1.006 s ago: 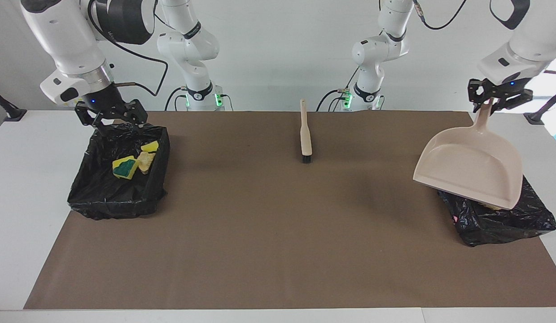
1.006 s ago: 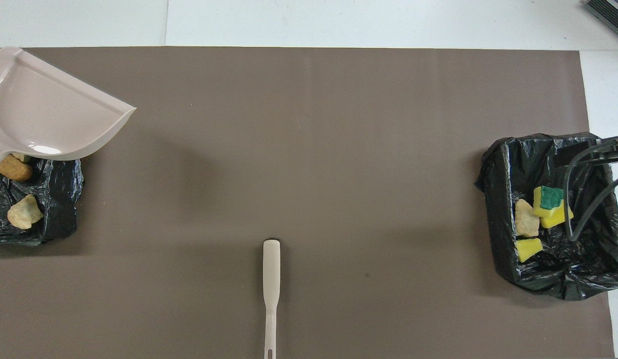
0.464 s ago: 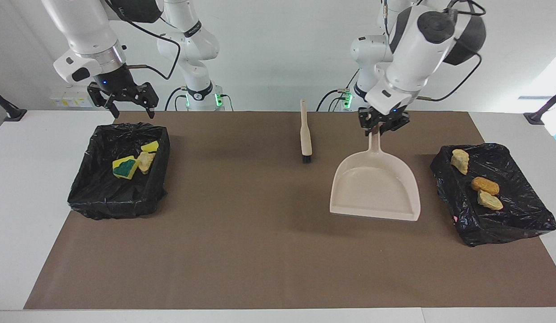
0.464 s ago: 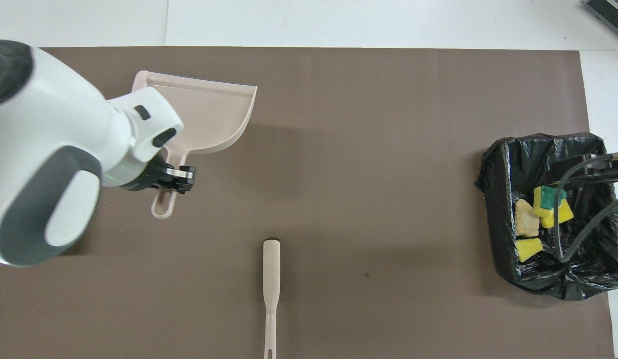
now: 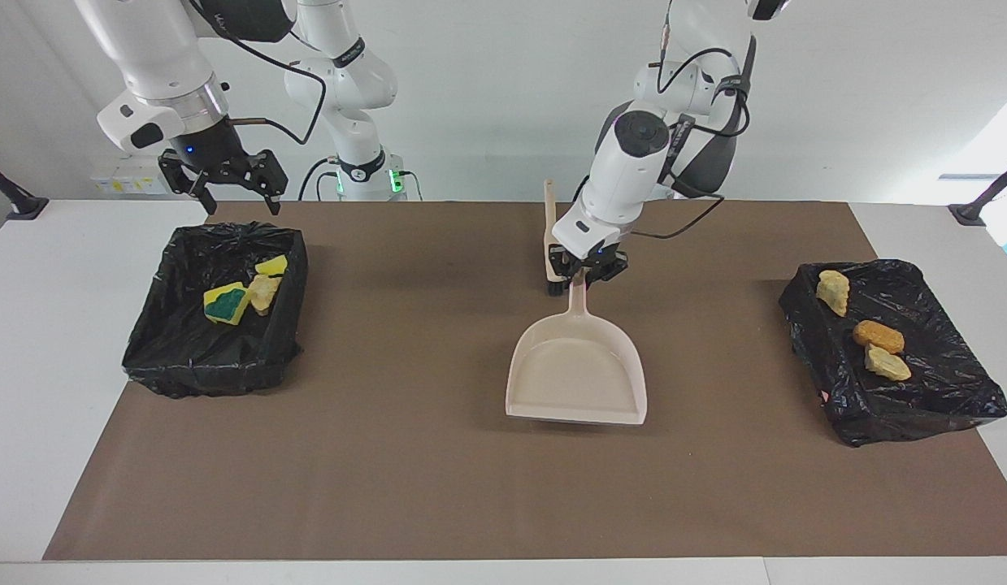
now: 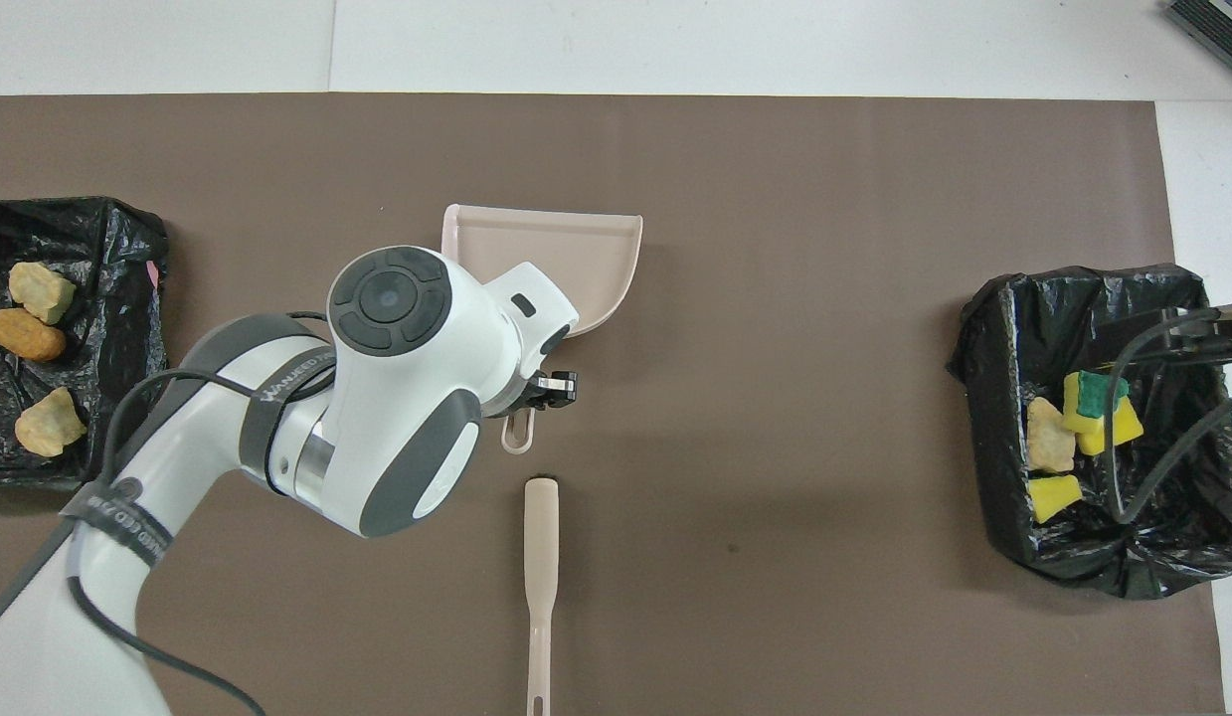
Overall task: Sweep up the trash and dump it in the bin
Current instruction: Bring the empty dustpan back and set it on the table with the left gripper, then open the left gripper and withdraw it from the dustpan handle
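Observation:
My left gripper [image 5: 587,275] is shut on the handle of the beige dustpan [image 5: 576,375], which is held level in the air above the middle of the brown mat, its mouth pointing away from the robots. In the overhead view the left arm covers part of the pan's handle. The pan looks empty. Trash lies in two black-lined bins: yellow-green sponge pieces [image 5: 225,304] in the bin [image 5: 210,374] at the right arm's end, beige chunks [image 5: 833,291] and an orange-brown lump [image 5: 878,335] in the bin [image 5: 901,418] at the left arm's end. My right gripper [image 5: 224,185] hangs open over the near rim of its bin.
The beige brush [image 6: 542,557] lies on the mat, nearer to the robots than the dustpan, bristle end toward the pan's handle. The brown mat [image 5: 389,487] covers most of the white table.
The left arm carried the dustpan from above the bin at its end of the table to the mat's middle and lowered it level. The right gripper rose from its bin's rim, then stayed.

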Robot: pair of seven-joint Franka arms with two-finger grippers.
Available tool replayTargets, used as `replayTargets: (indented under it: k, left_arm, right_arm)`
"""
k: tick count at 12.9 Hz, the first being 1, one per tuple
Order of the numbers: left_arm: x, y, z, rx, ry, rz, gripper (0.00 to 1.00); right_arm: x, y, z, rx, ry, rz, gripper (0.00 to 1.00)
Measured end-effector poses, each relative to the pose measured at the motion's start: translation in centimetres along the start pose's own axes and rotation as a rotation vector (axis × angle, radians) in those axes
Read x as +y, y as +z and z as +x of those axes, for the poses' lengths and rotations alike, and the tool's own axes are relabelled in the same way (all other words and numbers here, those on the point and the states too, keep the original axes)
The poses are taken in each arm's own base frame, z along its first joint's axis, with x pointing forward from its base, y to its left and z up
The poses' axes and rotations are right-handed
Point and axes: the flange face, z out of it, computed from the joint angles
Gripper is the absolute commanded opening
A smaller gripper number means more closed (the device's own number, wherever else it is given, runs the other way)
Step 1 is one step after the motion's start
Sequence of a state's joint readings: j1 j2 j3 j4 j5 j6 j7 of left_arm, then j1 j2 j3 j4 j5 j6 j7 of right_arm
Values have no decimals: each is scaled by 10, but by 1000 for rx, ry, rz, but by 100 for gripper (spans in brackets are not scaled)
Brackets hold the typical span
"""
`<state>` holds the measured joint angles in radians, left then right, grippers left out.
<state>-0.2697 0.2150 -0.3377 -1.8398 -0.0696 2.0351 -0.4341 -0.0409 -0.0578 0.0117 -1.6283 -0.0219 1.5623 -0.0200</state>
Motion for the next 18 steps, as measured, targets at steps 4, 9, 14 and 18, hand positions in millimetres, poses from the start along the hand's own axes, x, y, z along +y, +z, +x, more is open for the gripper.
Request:
replayTargets:
  k: [4, 9, 14, 18]
  left_arm:
    - [11, 44, -14, -26, 27, 8, 0]
    - [7, 62, -19, -19, 24, 7, 27]
    - [-8, 56, -15, -37, -23, 22, 100]
    - [-70, -8, 19, 37, -135, 2, 100]
  right_arm:
    - [0, 0, 0, 0, 0, 0, 100]
    - [0, 0, 0, 0, 0, 0, 100]
    - [0, 0, 0, -1, 0, 0, 100]
    - [0, 0, 0, -1, 0, 0, 100]
